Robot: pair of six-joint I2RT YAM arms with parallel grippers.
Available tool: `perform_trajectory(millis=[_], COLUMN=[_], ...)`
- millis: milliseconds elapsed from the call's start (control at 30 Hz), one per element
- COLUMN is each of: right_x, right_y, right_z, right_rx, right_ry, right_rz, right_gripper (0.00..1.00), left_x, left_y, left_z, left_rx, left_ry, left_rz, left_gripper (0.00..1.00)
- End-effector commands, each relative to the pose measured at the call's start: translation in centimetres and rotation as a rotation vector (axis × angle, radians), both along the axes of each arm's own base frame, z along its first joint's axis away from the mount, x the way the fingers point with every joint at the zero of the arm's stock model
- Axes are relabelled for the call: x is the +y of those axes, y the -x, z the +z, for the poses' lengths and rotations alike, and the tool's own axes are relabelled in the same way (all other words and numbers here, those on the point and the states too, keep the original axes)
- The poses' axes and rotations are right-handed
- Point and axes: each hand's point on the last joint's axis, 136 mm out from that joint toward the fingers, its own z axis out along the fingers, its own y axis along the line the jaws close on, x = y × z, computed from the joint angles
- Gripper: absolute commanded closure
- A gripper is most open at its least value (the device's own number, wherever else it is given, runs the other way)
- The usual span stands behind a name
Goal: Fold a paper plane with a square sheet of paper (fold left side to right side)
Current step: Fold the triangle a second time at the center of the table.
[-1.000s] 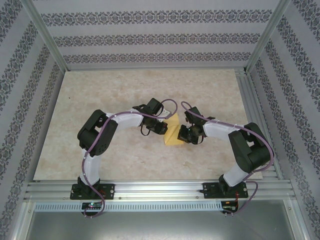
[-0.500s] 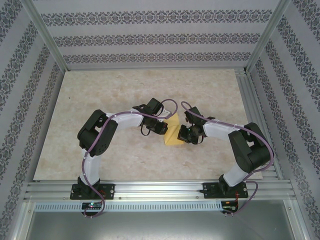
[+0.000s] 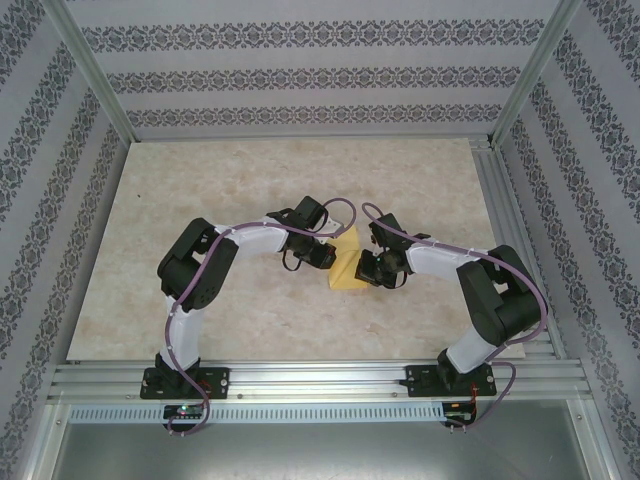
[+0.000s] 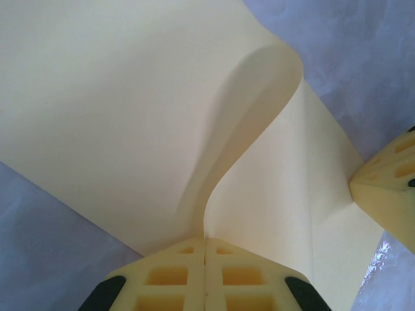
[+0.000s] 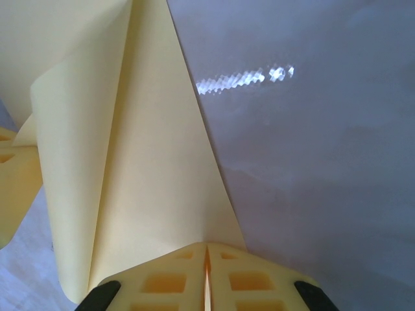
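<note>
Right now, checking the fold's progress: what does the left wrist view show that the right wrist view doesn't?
Left wrist's extra: the sheet of paper curled up in a soft, uncreased wave above the left hand. Right wrist's extra: the edge of that same soft curl running away from the right hand, plus a glare streak on the table. Shared: that paper at each hand's fingertips, pinched in the left but flat under the right, with the other hand's fingertip at the frame edge.

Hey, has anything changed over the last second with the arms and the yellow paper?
Hardly anything. The left arm's elbow seems to have edged slightly toward the middle, at most. The left gripper still pinches and the right gripper still rests on the square sheet of paper, which keeps its raised, curved fold between them over the table.
</note>
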Motion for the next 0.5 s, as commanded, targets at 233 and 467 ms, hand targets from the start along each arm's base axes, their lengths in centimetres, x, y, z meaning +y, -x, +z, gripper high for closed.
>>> perform_trajectory(millis=[233, 467], right_x=[-0.3, 1.7], right_y=[-1.6, -3.2], right_z=[4.3, 6.5], right_rx=[-0.119, -0.185], right_ry=[-0.008, -0.182], right_rz=[0.006, -0.082], right_gripper=[0.81, 0.90], left_x=[0.5, 0.4], left_y=[0.6, 0.7], left_z=[-1.9, -1.9], left_rx=[0.019, 0.018], left_ry=[-0.057, -0.059], left_rz=[-0.020, -0.024], left_gripper=[0.92, 0.92])
